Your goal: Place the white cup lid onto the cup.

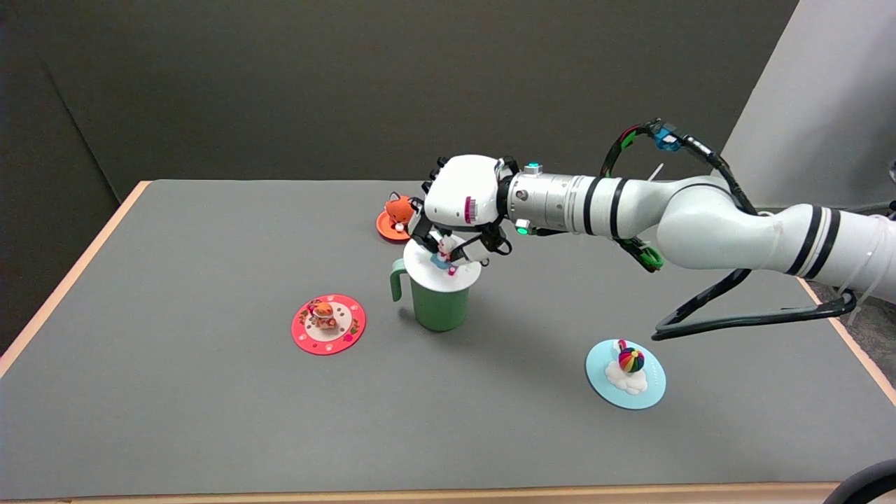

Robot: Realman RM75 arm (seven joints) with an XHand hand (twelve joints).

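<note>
Item 1. Blue lid [625, 374], near and to the right of the cup, well apart from it. Lies flat on the tabletop [210, 420]; carries a cloud and a striped balloon figure as its knob. Not the colour the task names, so judged a spare.

Item 2. Red lid [328, 324], left of the cup and a little nearer. Flat, with a small orange figure on top. Likewise a spare.

Item 3. Green cup [439, 297], the landmark. Stands upright, handle to its left, mouth up so as to take a lid.

Item 4. White cup lid [451, 262], on top of the cup. It covers the mouth, seemingly tilted a little; whether it is fully seated on the rim cannot be told from this angle.

Item 5. Right hand [458, 210], directly above the cup, reaching in from the right. Fingers curl down around the lid's small knob figure, apparently pinching it there because the knob is the one graspable part. Release judged not yet made.

Item 6. Orange lid [393, 222], just beyond the cup, to its left. Flat, fox figure on top, partly hidden by the hand.
</note>
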